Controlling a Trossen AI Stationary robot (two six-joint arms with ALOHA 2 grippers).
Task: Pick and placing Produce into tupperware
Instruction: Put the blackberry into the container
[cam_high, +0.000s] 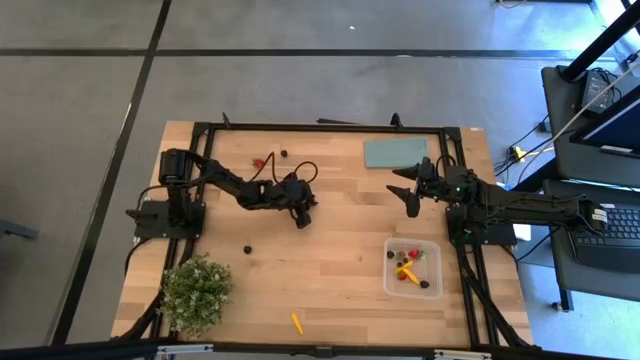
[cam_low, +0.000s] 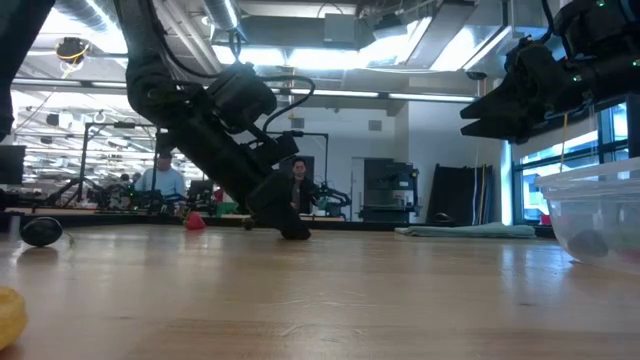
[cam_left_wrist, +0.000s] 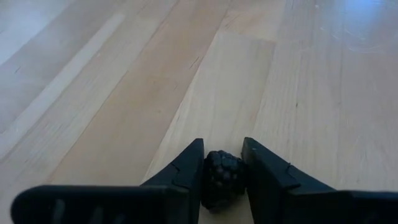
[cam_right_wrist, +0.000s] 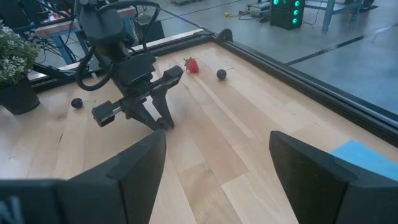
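Observation:
My left gripper (cam_high: 303, 221) stands mid-table with its fingertips down at the wood, shut on a dark, bumpy blackberry (cam_left_wrist: 222, 180). My right gripper (cam_high: 408, 192) hovers open above the table's right part, touching nothing. The clear tupperware (cam_high: 390, 285) stands near the right front with several red, dark and orange pieces inside. Loose produce lies on the wood: a red berry (cam_high: 258, 162) and a dark round one (cam_high: 283, 155) at the far side, another dark one (cam_high: 247, 250) nearer, and an orange stick (cam_high: 297, 322) by the near edge. My left gripper pinches the blackberry's two opposite sides (cam_left_wrist: 212, 175) between its two fingers (cam_left_wrist: 186, 168), at their free ends. The fingers slant down from the table's left side. The berry sits at the tabletop between the tips; whether it is lifted off the wood cannot be told.
A bushy green potted plant (cam_high: 196, 290) stands at the near left corner. A flat teal-grey slab (cam_high: 394, 152) lies at the far right. A black frame (cam_high: 320, 127) runs along the table's edges. People show in the room beyond the table.

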